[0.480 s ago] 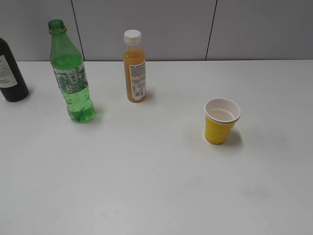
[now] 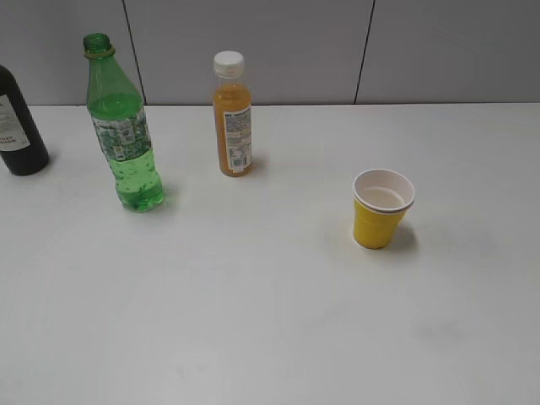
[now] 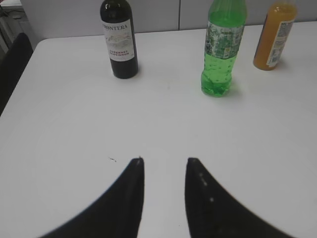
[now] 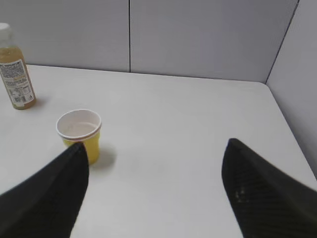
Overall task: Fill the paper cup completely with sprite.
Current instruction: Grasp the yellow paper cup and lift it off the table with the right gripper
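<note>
The yellow paper cup (image 2: 382, 209) stands upright on the white table at the right; it also shows in the right wrist view (image 4: 80, 133). Its white inside looks empty. The green sprite bottle (image 2: 122, 126) stands capped at the back left, about half full; it shows in the left wrist view (image 3: 223, 47) too. My left gripper (image 3: 164, 161) is open and empty, well short of the bottle. My right gripper (image 4: 156, 146) is wide open and empty, with the cup beside its left finger. Neither gripper shows in the exterior view.
An orange juice bottle (image 2: 232, 116) with a white cap stands between the sprite and the cup. A dark bottle (image 2: 18, 126) with a white label stands at the far left. Grey wall panels (image 2: 337, 51) back the table. A side wall (image 4: 302, 74) is at the right.
</note>
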